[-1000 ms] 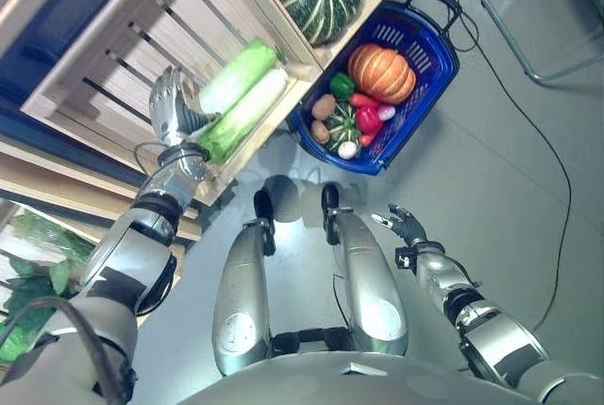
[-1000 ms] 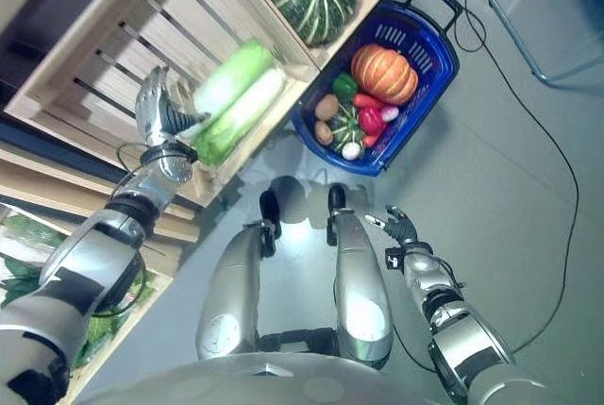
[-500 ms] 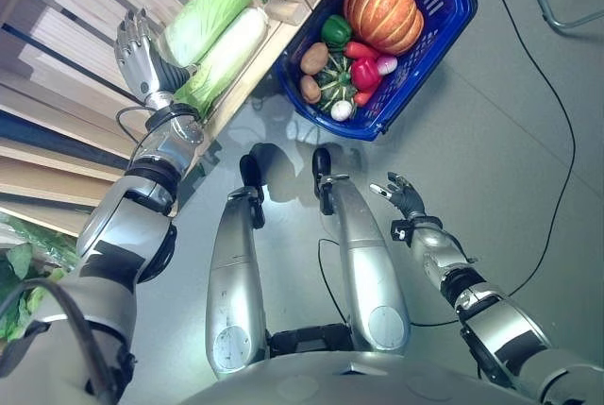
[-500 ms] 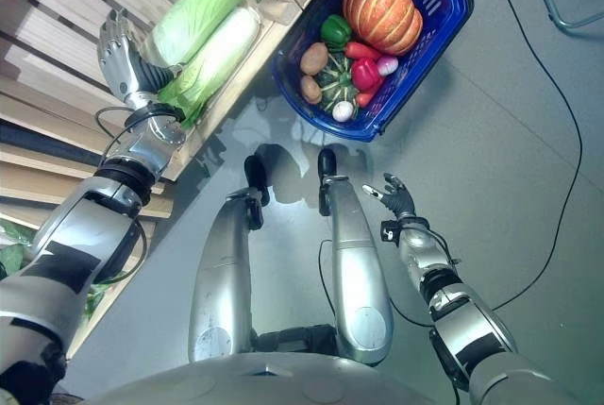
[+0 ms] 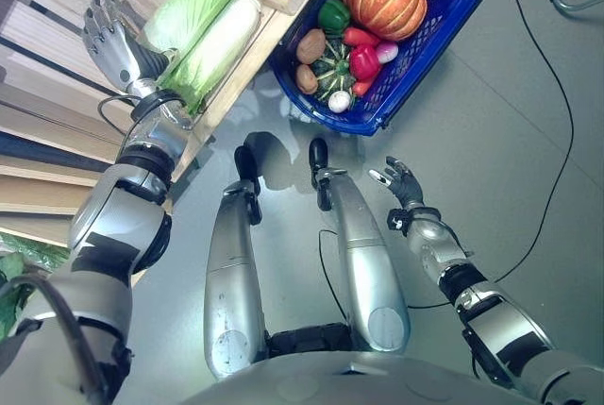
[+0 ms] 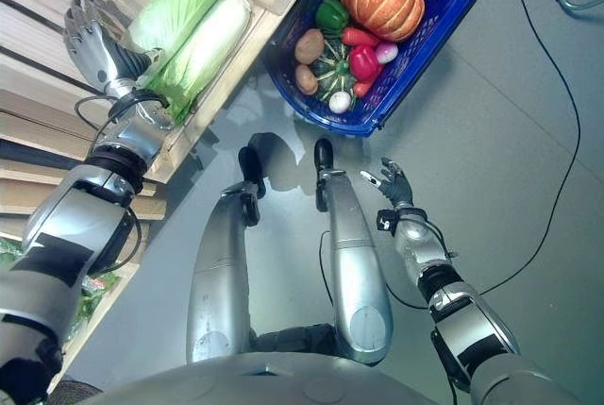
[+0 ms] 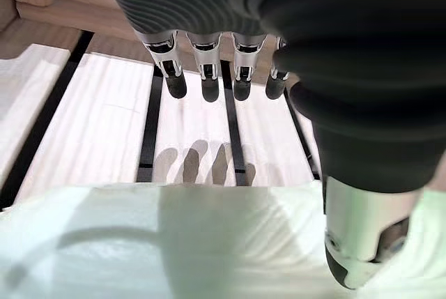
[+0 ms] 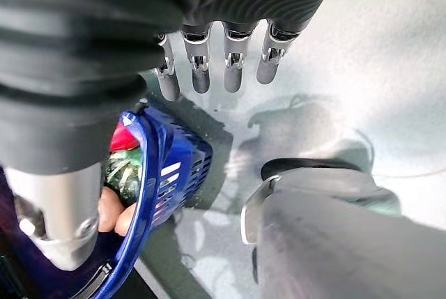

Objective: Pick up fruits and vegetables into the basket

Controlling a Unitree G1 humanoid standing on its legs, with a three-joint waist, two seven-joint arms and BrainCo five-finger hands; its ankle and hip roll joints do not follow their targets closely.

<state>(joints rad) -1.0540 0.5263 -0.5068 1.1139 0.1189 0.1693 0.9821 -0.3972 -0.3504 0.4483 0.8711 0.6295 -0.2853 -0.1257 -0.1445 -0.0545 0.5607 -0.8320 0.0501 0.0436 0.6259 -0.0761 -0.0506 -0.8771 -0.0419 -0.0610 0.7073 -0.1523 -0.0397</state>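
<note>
Your left hand (image 5: 111, 39) hovers spread above the cabbage (image 5: 212, 53); next, lower it and curl it round the cabbage.

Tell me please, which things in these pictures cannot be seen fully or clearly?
- Blue basket: its far end is cut off by the eye views' top edge.
- Two cabbages: their lower ends sit behind the left hand.
- Small white vegetable in the basket: too small to identify.
- Right hand: open, holds nothing.
</note>
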